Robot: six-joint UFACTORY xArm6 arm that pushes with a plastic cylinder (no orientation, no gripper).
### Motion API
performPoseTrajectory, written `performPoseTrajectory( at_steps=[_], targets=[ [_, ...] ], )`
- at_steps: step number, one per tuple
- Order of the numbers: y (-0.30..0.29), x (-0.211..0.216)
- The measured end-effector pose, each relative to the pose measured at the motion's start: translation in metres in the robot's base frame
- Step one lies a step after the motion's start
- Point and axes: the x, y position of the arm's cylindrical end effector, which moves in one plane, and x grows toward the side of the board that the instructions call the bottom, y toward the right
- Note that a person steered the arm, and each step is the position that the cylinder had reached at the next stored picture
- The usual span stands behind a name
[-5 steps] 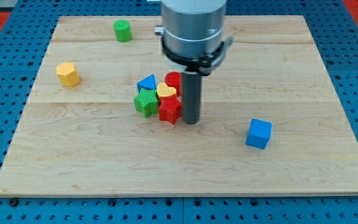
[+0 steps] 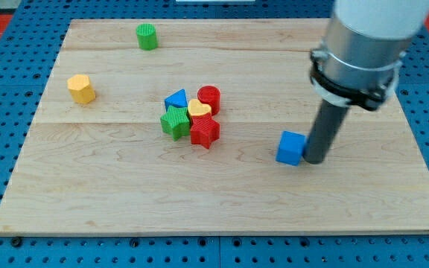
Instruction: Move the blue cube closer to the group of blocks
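The blue cube (image 2: 291, 147) lies on the wooden board, right of the middle. My tip (image 2: 315, 159) stands right against the cube's right side. The group of blocks sits near the board's middle, to the view's left of the cube: a red star (image 2: 205, 132), a green star (image 2: 175, 121), a yellow heart (image 2: 199, 109), a blue triangle (image 2: 176, 98) and a red cylinder (image 2: 209, 97), all packed together. A gap of bare wood lies between the cube and the group.
A yellow hexagonal block (image 2: 81, 88) lies at the board's left. A green cylinder (image 2: 147, 36) stands near the top edge. The wooden board (image 2: 125, 193) rests on a blue pegboard surface.
My tip has moved from beside the red star over to the right side of the blue cube. The cube has slid a little to the left, toward the group.
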Motion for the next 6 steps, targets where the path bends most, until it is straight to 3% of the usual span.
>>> performPoseTrajectory(
  at_steps=[1, 2, 4, 6],
  targets=[
    [-0.018, -0.015],
    [-0.003, 0.020],
    [-0.044, -0.040],
    [-0.032, -0.008]
  ],
)
